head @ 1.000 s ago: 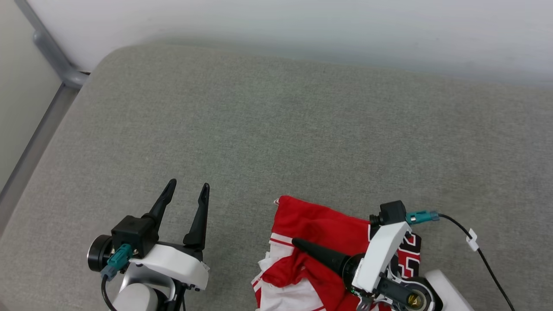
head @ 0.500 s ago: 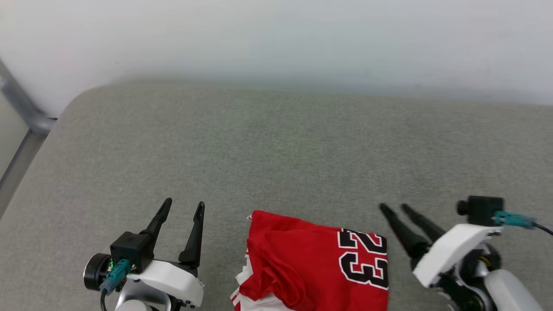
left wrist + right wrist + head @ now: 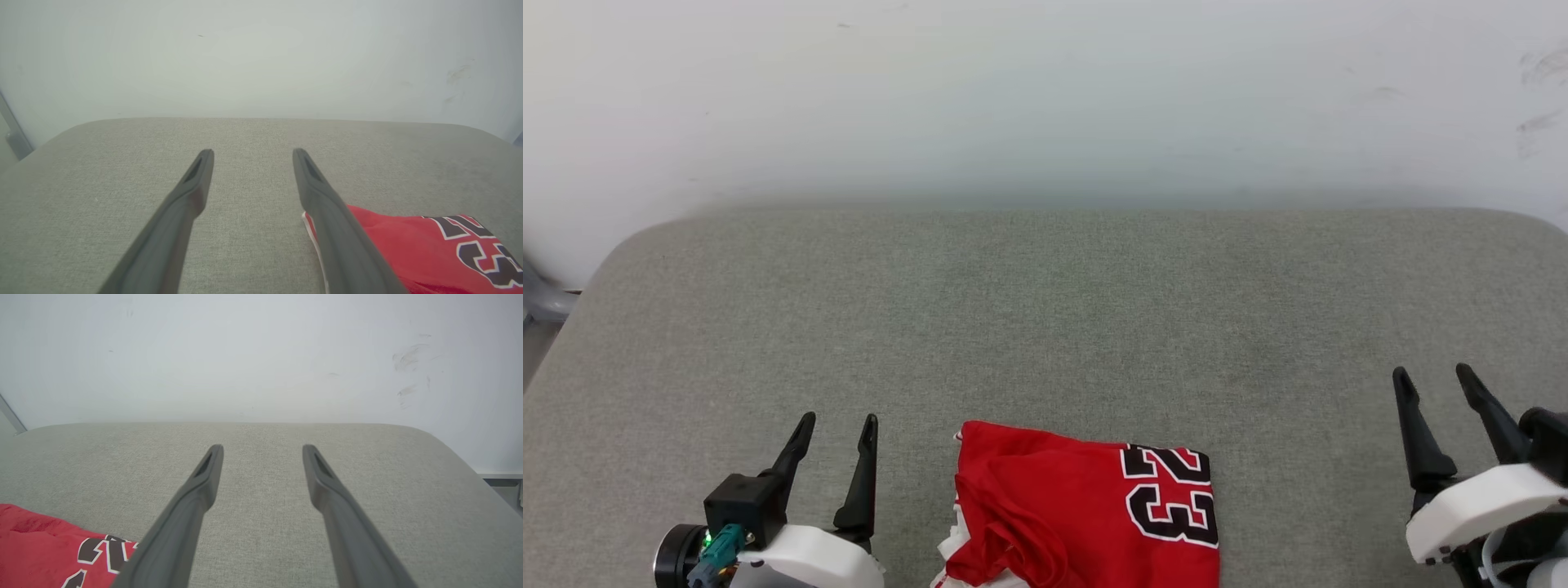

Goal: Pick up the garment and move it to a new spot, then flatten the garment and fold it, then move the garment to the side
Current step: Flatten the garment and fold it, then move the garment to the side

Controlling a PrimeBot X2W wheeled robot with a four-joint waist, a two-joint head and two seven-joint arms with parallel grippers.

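Note:
The garment (image 3: 1086,514) lies folded at the near middle of the grey cushion (image 3: 1045,327), red with a black "23" outlined in white on its right part and a bit of white cloth at its lower left. My left gripper (image 3: 837,425) stands open to its left, nothing between its fingers. Well off to the right of the garment, my right gripper (image 3: 1433,377) is open and empty too. In the left wrist view the garment (image 3: 429,249) lies to the right of my open left gripper (image 3: 250,153). The right wrist view has the garment (image 3: 49,551) at the lower left of my open right gripper (image 3: 262,448).
A pale wall (image 3: 1045,98) rises behind the cushion's far edge. A grey metal rail (image 3: 543,298) shows past the cushion's rounded left corner. Floor (image 3: 506,490) shows beyond the cushion's right corner in the right wrist view.
My right gripper has left the garment and swung out to the right, fingers now pointing forward. The head camera has tilted up and turned, so the whole scene sits lower in view.

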